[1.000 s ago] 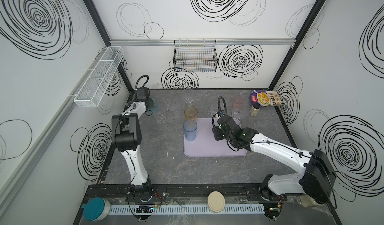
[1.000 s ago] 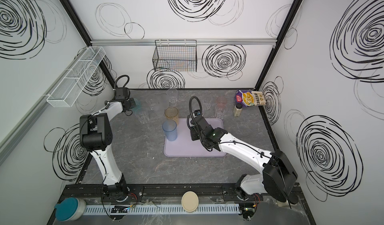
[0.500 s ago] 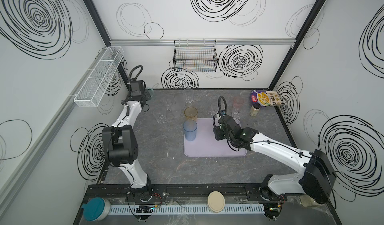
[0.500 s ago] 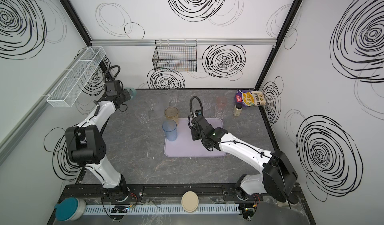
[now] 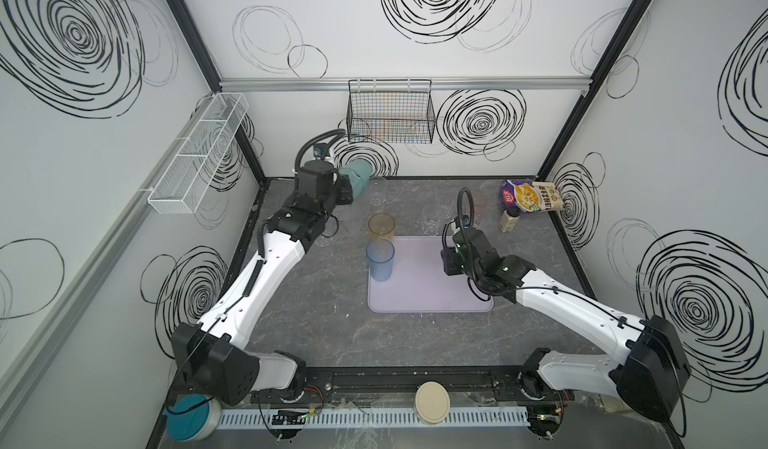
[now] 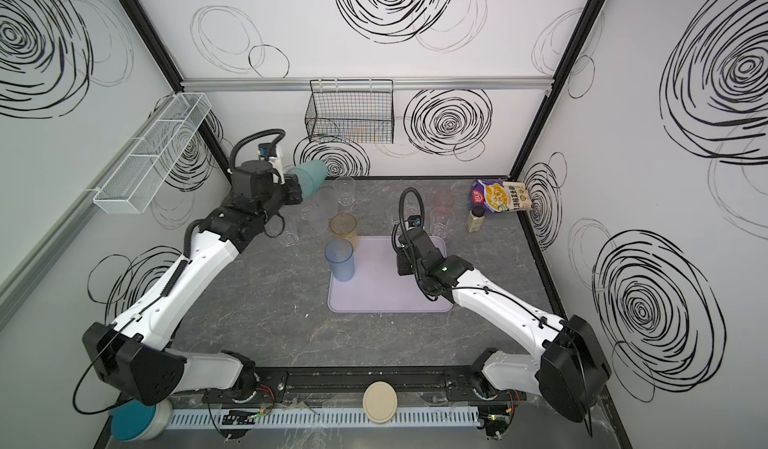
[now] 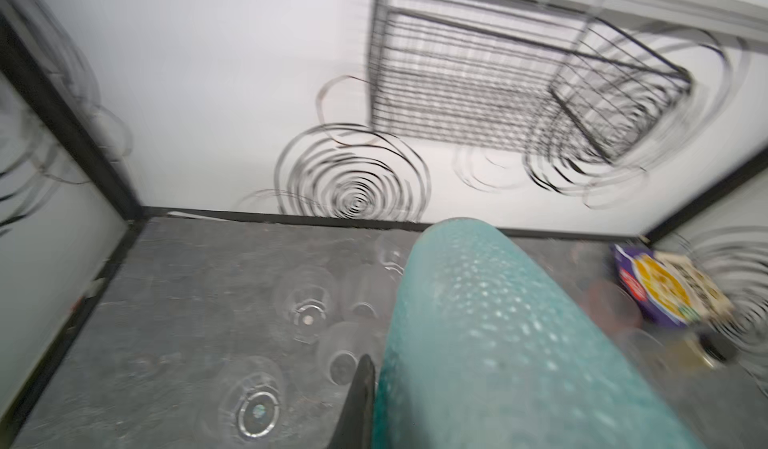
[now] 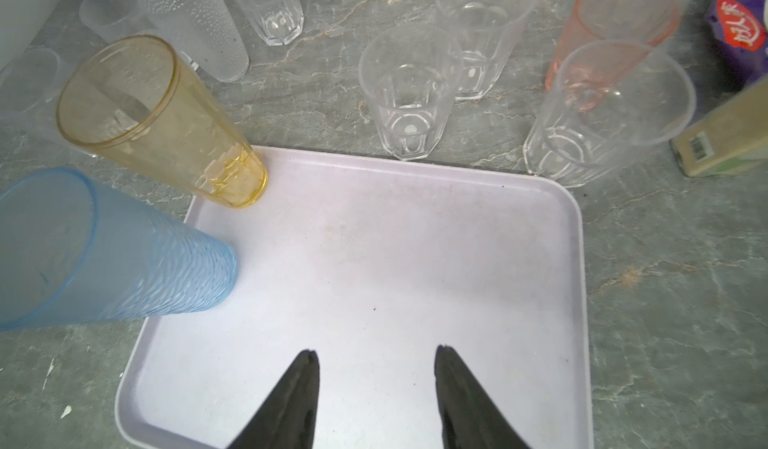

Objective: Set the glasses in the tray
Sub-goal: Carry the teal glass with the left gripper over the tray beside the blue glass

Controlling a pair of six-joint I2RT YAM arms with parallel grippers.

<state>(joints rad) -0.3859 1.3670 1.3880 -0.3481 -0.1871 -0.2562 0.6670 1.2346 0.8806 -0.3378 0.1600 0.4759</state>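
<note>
My left gripper [image 5: 345,188] is shut on a teal glass [image 5: 358,178], held tilted in the air over the back left of the table. One finger [image 7: 362,384] presses its dimpled side [image 7: 498,322]. The lilac tray [image 5: 428,289] lies in the middle. A blue glass [image 8: 104,251] and an amber glass [image 8: 158,123] stand at its left edge. My right gripper [image 8: 376,353] hangs open over the tray [image 8: 374,260], nothing between its fingers. Clear glasses [image 8: 409,94], a pink one [image 8: 615,31] and frosted ones [image 8: 187,23] stand on the table behind the tray.
A small cream bottle [image 5: 510,220] and a snack bag [image 5: 532,195] sit at the back right. A black wire basket [image 5: 390,112] hangs on the back wall and a white mesh shelf [image 5: 199,152] on the left wall. Clear glasses [image 7: 305,301] stand below the held one.
The left arm has raised the teal glass from the back left corner and swung it up and to the right. The right arm has stayed over the tray.
</note>
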